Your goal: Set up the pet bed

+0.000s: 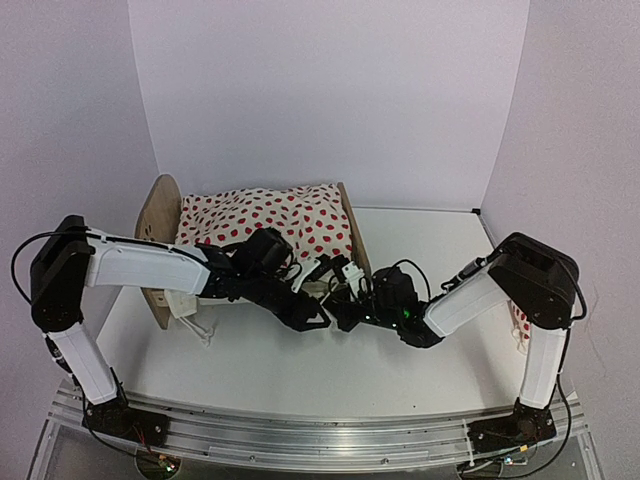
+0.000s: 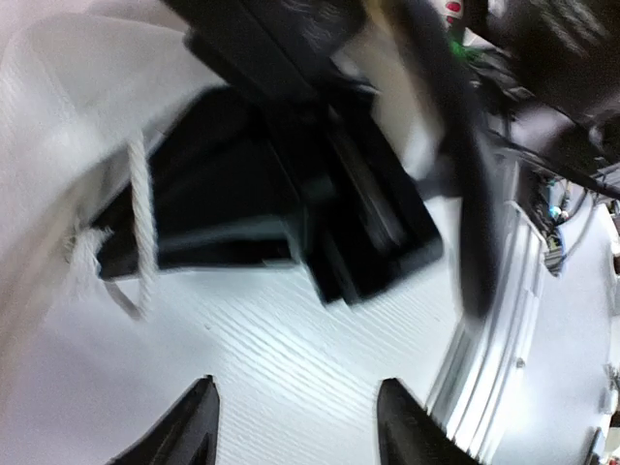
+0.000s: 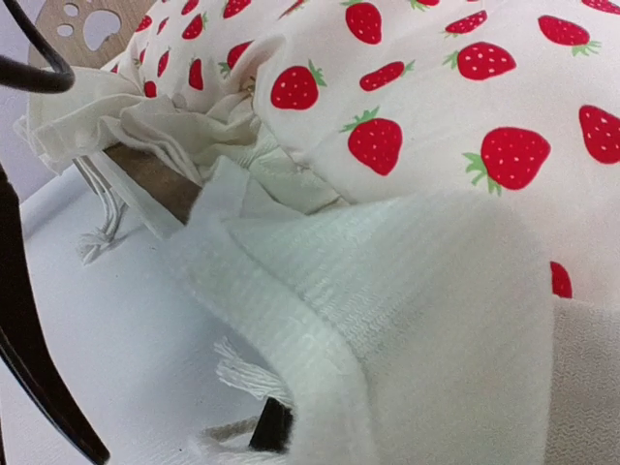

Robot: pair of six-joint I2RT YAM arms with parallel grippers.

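The left arm [image 1: 140, 265] reaches in from 9 o'clock across the near side of the pet bed [image 1: 161, 222]. The bed stands toward 11 o'clock on the white tabletop [image 1: 420, 350], close to the back wall. Its tall rounded headboard [image 3: 70, 50], with a paw-print cutout, is at the 9 o'clock end and the low footboard [image 1: 352, 232] at the 3 o'clock end. A strawberry-print duvet [image 1: 275, 218] covers the top of the bed from end to end.

The left hand [image 2: 295, 431] hovers over bare tabletop just in front of the bed. Its two fingers stand apart with nothing between them. A white knotted cord [image 2: 143, 218] hangs at its 10 o'clock; that view is blurred.

The right hand [image 1: 345, 300] meets it near the footboard and is closed. A white waffle-weave blanket [image 3: 417, 291] is bunched over its fingers and lies against the duvet; whether a fold is pinched cannot be told.

The right arm [image 1: 470, 295] comes in from 3 o'clock. A sliver of red-spotted cloth [image 1: 520, 322] shows just behind it.
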